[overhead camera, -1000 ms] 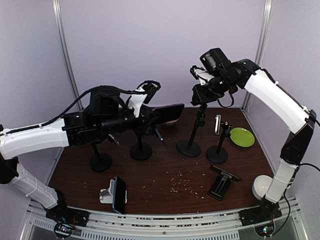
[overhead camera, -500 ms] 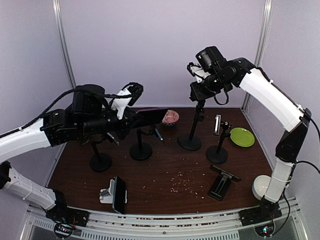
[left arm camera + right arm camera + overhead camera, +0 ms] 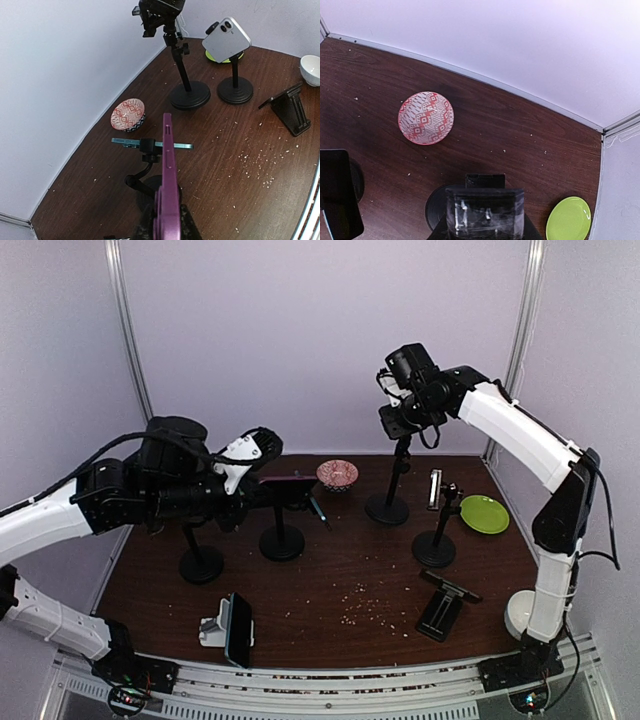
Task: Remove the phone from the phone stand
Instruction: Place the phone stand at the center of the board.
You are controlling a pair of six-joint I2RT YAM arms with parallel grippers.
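Left gripper (image 3: 167, 227) clamped on purple phone (image 3: 167, 165) | phone edge-on, held just above small stand (image 3: 150, 146), wall (image 3: 60, 100) near | right gripper (image 3: 400, 425) clamps tall stand (image 3: 387, 508) top

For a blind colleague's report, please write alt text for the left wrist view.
The left gripper holds a purple phone edge-on above a dark wooden table. Beyond it stand a patterned bowl and black stands, one carrying a silver phone.
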